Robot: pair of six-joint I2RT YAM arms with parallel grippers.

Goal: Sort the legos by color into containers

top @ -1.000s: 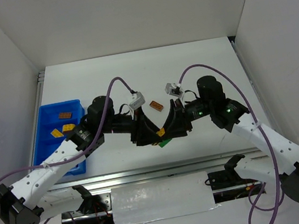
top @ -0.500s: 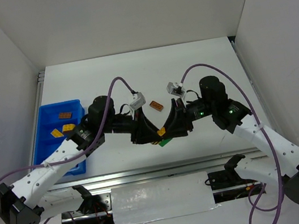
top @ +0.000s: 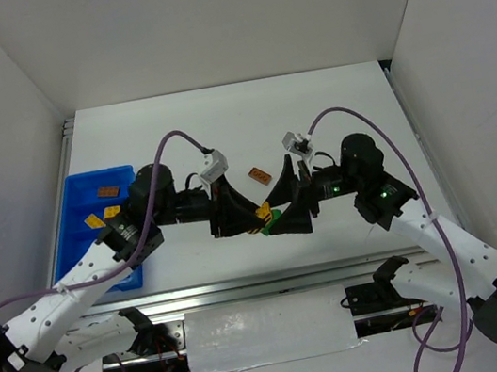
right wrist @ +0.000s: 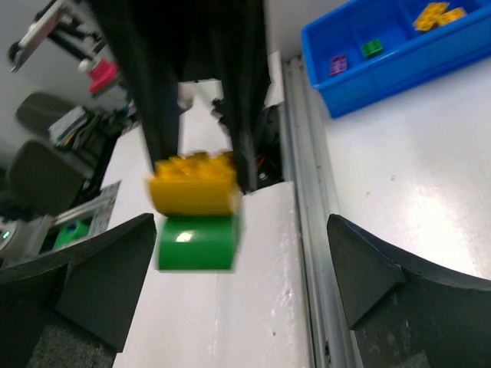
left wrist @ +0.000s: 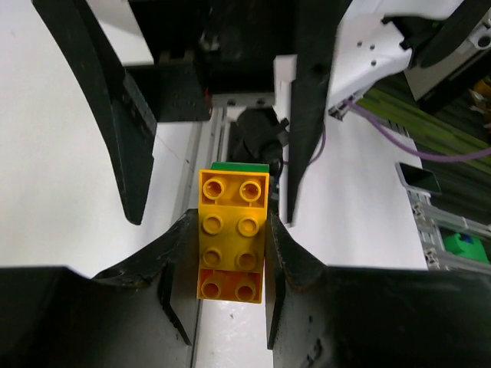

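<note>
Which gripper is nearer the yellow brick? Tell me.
Left. The left gripper is clamped on the yellow brick; the right gripper stands open, clear of it on both sides.

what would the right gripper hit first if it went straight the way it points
Most likely the yellow and green lego stack, held just ahead by the left gripper, though depth is unclear.

left gripper point(top: 255, 213) and right gripper point(top: 283, 220) nose to nose mid-table, yellow brick point(left wrist: 232, 230) between, brown-orange brick point(top: 261, 175) just behind, blue tray point(top: 74, 215) at left edge, table point(top: 312, 108) open beyond
</note>
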